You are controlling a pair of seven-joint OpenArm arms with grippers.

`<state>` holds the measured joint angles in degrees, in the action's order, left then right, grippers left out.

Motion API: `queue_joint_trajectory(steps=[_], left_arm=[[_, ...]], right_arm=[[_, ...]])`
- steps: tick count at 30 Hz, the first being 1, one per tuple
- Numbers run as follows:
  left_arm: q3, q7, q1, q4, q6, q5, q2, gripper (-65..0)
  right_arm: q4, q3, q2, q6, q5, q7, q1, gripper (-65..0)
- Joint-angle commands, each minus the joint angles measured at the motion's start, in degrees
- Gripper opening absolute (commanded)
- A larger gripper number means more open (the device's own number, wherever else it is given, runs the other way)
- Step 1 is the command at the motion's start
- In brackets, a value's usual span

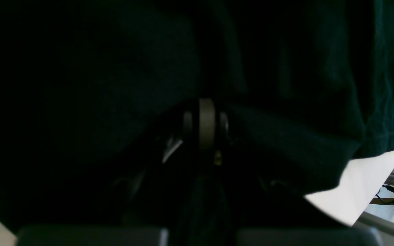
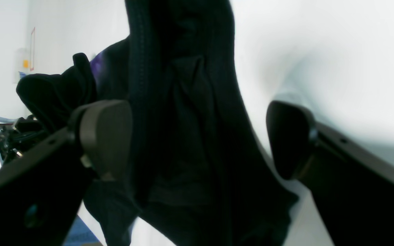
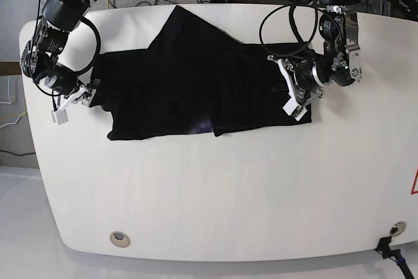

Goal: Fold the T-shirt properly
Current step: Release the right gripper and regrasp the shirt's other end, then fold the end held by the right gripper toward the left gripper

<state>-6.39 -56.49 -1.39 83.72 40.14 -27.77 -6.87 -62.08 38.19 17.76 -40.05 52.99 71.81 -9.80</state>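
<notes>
Your shirt (image 3: pixel 189 83) is limp: left gripper (image 1: pixel 206 116) pinches its hem, right gripper (image 2: pixel 197 136) gapes around a fold.

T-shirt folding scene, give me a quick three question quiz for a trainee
1. True or false: the T-shirt lies spread on the white table.
2. In the right wrist view, the right gripper jaws are: A) wide apart, B) pressed together.
3. Fill in: the shirt fabric is ____ in colour.

Key: 1 true. 2 A, with cloth between the jaws. 3 black.
</notes>
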Motion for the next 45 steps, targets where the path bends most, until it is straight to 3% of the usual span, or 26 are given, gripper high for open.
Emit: queue_joint_trajectory(steps=[1, 10, 22, 30, 32, 36, 39, 45], left_arm=[[-0.2, -0.6, 0.6, 0.6, -0.1, 1.2, -0.4, -65.0], [-0.2, -0.6, 0.6, 0.5, -0.1, 1.2, -0.4, -65.0], [-0.2, -0.6, 0.6, 0.5, -0.1, 1.2, -1.2, -65.0], [-0.2, -0.6, 0.6, 0.5, -0.1, 1.2, -1.2, -65.0], [-0.2, -0.6, 0.6, 0.5, -0.1, 1.2, -1.1, -65.0], [-0.2, -0.6, 0.6, 0.5, -0.1, 1.2, -1.0, -65.0], [-0.2, -0.6, 0.6, 0.5, -0.1, 1.2, -0.9, -65.0], [-0.2, -0.6, 0.6, 0.5, -0.1, 1.2, 0.1, -65.0]], right_arm=[[-0.7, 0.0, 0.9, 0.1, -0.1, 0.2, -0.8, -5.0], [-0.7, -6.4, 0.5, 0.1, -0.1, 0.2, -0.5, -5.3], [-0.7, -8.8, -0.7, 0.1, -0.1, 0.1, 0.2, -6.7], [-0.7, -8.9, -0.7, 0.1, -0.1, 0.0, 0.7, -30.7], [-0.7, -8.9, -0.7, 0.1, -0.1, 0.0, 0.7, -39.7], [-0.7, -8.9, -0.7, 0.1, -0.1, 0.1, 0.4, -65.0], [-3.9, -8.9, -1.0, 0.1, -0.1, 0.2, 0.7, -65.0], [-18.2, -8.9, -6.4, 0.1, -0.1, 4.4, 2.0, -65.0]])
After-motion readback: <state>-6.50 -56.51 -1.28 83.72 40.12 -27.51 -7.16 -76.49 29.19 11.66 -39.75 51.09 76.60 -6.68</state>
